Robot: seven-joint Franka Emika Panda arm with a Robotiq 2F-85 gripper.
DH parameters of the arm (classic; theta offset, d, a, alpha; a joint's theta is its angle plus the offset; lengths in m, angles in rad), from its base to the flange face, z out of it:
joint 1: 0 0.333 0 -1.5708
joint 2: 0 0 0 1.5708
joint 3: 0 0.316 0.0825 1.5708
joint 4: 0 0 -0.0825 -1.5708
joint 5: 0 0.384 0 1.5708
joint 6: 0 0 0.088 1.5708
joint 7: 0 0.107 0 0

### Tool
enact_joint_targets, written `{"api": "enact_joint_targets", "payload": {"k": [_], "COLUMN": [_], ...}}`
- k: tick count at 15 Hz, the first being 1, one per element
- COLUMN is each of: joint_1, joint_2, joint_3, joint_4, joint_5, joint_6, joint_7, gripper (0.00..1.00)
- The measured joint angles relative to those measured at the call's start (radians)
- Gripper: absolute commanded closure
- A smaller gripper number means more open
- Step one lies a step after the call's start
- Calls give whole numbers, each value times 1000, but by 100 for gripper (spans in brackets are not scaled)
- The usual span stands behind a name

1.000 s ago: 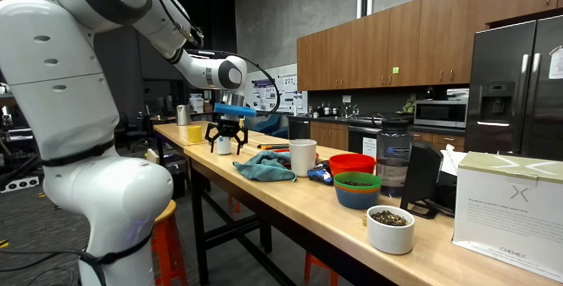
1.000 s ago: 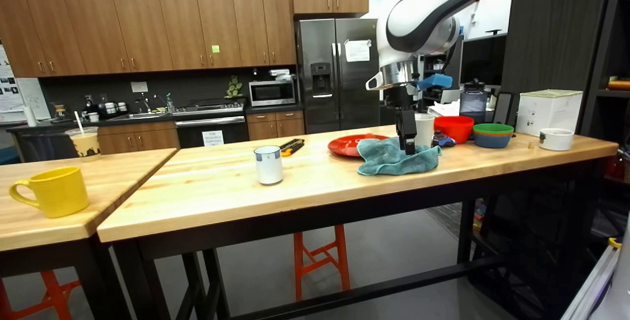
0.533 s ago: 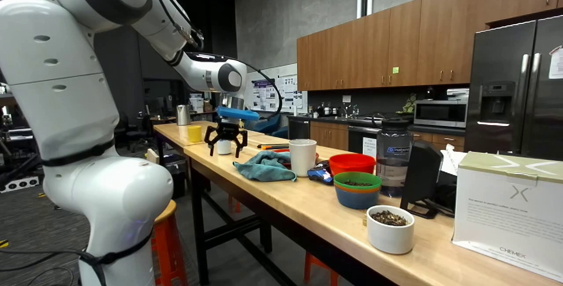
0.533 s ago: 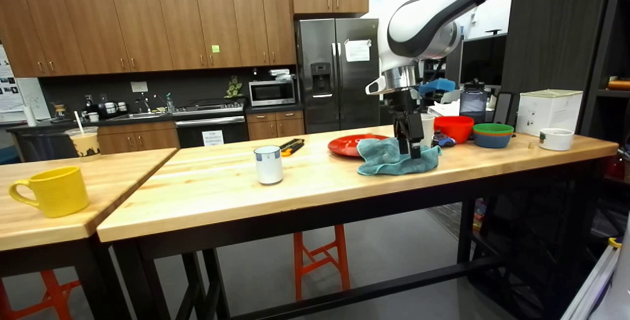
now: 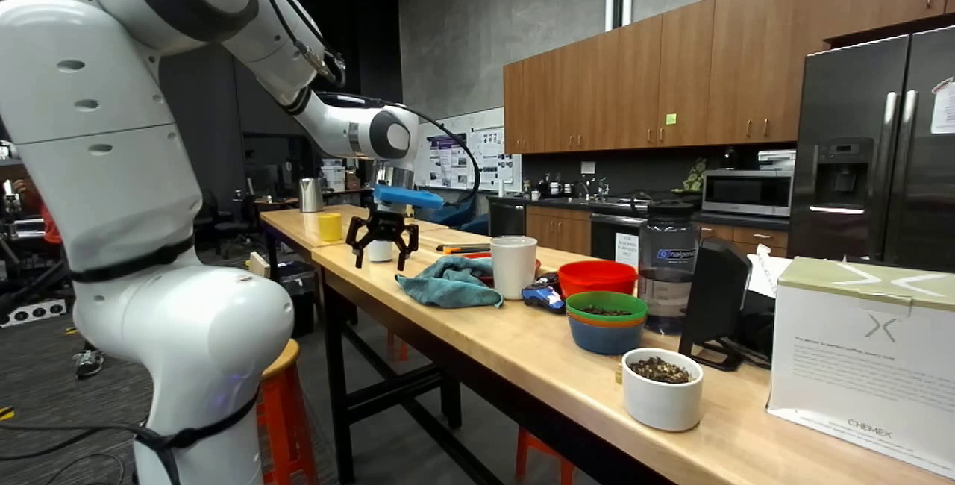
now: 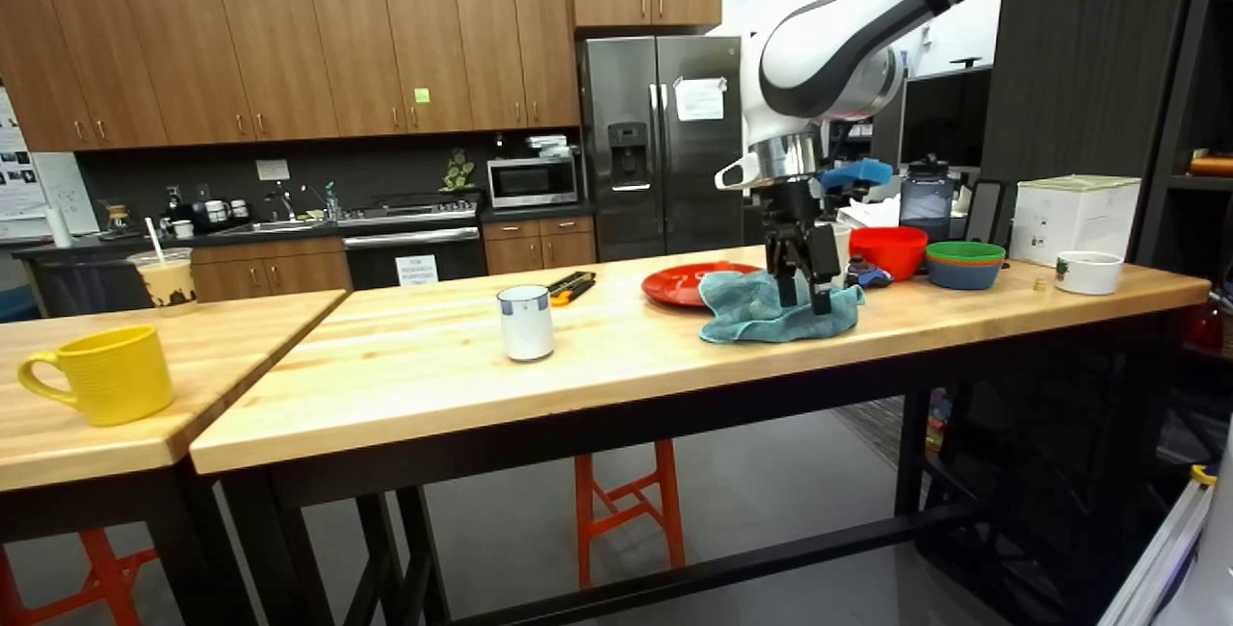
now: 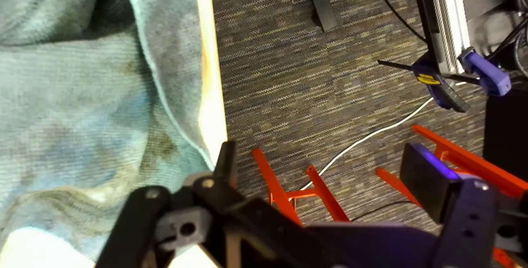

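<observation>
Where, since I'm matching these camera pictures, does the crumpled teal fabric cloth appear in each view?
In an exterior view: crumpled teal fabric cloth just below centre, left of the tall white cylindrical cup.
In an exterior view: cloth right of centre, partly behind the black two-fingered gripper.
Wrist view: cloth fills much of the left side.
Shared landmark: pale wooden tabletop, in all three.

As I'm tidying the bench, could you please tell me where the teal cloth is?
In an exterior view, the teal cloth lies on the wooden table, just left of the tall white cup; the wrist view shows it at left.
</observation>
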Motion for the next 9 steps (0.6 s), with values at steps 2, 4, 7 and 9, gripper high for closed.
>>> {"api": "enact_joint_targets", "payload": {"k": [2, 4, 7, 9], "joint_1": [0, 1, 5, 6], "joint_2": [0, 0, 0, 0], "joint_3": [1, 1, 1, 1], "joint_4": [-11, -23, -33, -36], "joint_5": [0, 0, 1, 2], "joint_6": [0, -1, -4, -13], "joint_7": [-16, -29, -42, -49], "gripper": [0, 0, 0, 0]}}
